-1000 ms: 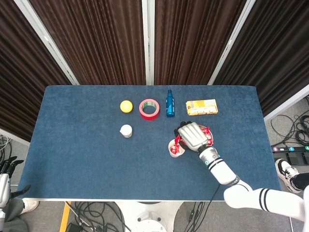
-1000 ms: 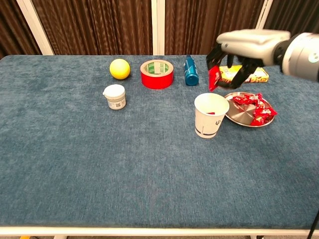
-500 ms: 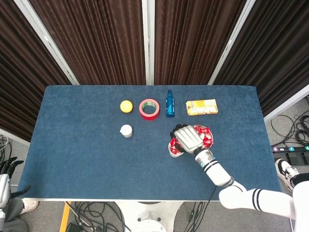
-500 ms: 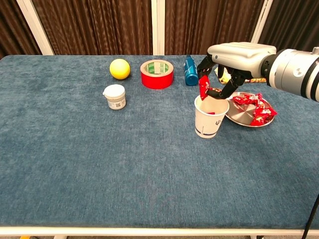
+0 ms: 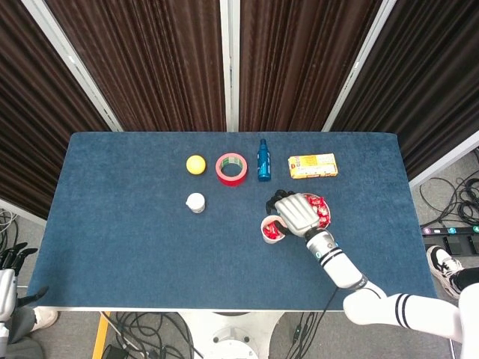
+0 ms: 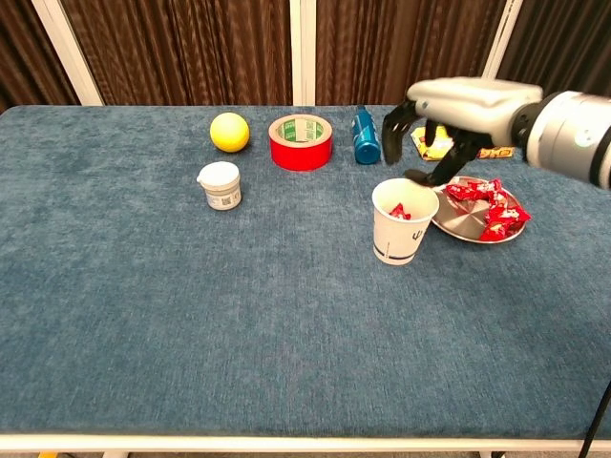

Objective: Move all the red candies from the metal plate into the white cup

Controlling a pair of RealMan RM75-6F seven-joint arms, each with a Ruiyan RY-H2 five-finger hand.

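Blue cloth table (image 6: pixel 191 315), dark curtains behind. Item: our right hand (image 6: pixel 434 119) above the white cup (image 6: pixel 403 222), fingers apart, holding nothing. Item: red candy in the cup (image 6: pixel 400 212); more red candies (image 6: pixel 487 205) remain on the metal plate (image 6: pixel 456 224) just beside. Step, as we judge: drop done; next, reach back to the plate. Left hand (image 5: pixel 6 277) low, state unclear.

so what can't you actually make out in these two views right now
- How many red candies sit in the white paper cup: chest view shows only one past the rim; head view has the right hand partly over it.
- Round metal plate, head view: mostly hidden by that hand.
- Left hand: cut off at the head view's edge, pose unclear.
- Small white jar: label too small to read.
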